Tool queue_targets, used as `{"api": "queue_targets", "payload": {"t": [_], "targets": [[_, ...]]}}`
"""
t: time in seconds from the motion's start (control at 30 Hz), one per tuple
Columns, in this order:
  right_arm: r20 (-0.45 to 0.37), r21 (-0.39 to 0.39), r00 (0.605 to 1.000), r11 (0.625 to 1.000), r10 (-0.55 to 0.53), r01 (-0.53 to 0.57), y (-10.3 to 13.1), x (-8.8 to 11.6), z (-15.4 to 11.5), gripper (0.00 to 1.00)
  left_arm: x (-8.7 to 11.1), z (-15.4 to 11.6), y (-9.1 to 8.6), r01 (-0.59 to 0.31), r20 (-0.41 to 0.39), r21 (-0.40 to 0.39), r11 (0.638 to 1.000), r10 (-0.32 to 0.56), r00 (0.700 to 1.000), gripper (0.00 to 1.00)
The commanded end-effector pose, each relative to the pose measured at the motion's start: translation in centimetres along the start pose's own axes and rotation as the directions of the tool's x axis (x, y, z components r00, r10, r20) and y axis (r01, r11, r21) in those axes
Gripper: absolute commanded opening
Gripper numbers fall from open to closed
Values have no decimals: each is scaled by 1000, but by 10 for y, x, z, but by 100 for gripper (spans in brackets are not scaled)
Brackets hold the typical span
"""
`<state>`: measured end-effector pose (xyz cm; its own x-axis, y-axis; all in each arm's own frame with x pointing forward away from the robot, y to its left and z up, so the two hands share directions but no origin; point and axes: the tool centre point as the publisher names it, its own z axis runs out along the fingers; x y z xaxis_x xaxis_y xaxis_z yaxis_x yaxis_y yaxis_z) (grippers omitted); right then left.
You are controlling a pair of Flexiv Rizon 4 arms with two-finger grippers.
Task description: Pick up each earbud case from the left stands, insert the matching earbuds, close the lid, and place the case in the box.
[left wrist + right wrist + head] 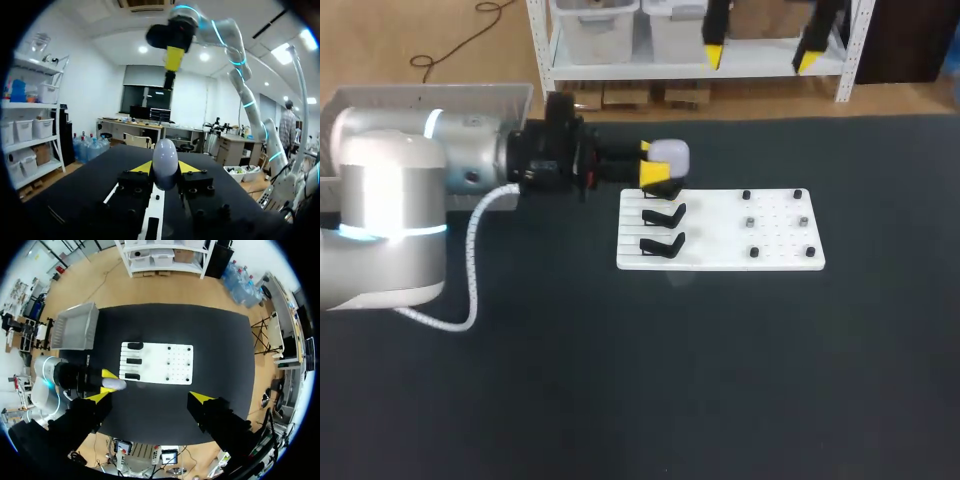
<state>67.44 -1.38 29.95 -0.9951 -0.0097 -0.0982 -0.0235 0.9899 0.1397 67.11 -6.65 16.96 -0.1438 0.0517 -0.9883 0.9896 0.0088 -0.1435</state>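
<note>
The left gripper (654,163) clamps a pale egg-shaped earbud case (670,154) at the flat white board's (720,255) corner; the right gripper (151,397) gapes wide above that board.

We see a smooth, pale, egg-shaped earbud case (669,155), closed, pinched between the yellow tips of our left gripper (653,162) just above the far black stand. Two more stands (665,215) sit empty nearby. Small dark earbuds (750,222) dot the white board's (720,258) right half. The pale box (470,98) lies at the table's far left.

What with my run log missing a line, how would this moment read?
left jaws: shut on earbud case | stands: bare | right jaws: open, high above table
</note>
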Motion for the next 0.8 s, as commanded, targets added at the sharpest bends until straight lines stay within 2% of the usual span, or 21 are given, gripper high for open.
{"api": "queue_targets", "payload": {"t": [0.03, 0.17, 0.33, 0.5, 0.67, 0.77, 0.8], "targets": [[313, -87, 949, 996, 35, -8, -17, 40, -1, 100, -13, -27, -23, 82, 55, -279, 957, -69, 996, 0], [313, -87, 949, 996, 35, -8, -17, 40, -1, 100, -31, -51, -22, 104, 81, -359, 928, -80, 994, 0], [313, -87, 949, 996, 35, -8, -17, 40, -1, 100, -49, -88, -11, 30, 64, -463, 886, -1, 998, 0], [313, -87, 949, 996, 35, -8, -17, 40, -1, 100, -54, -136, 13, 11, 63, -595, 804, 34, 997, 0], [313, -87, 949, 996, 35, -8, -17, 40, -1, 100, -36, -185, 43, 1, 23, -722, 691, 23, 999, 0], [313, -87, 949, 996, 35, -8, -17, 40, -1, 100, -17, -214, 69, -6, -28, -790, 613, -25, 999, 0], [313, -87, 949, 996, 35, -8, -17, 40, -1, 100, -14, -223, 79, -41, -70, -803, 594, -26, 997, 0]]}}
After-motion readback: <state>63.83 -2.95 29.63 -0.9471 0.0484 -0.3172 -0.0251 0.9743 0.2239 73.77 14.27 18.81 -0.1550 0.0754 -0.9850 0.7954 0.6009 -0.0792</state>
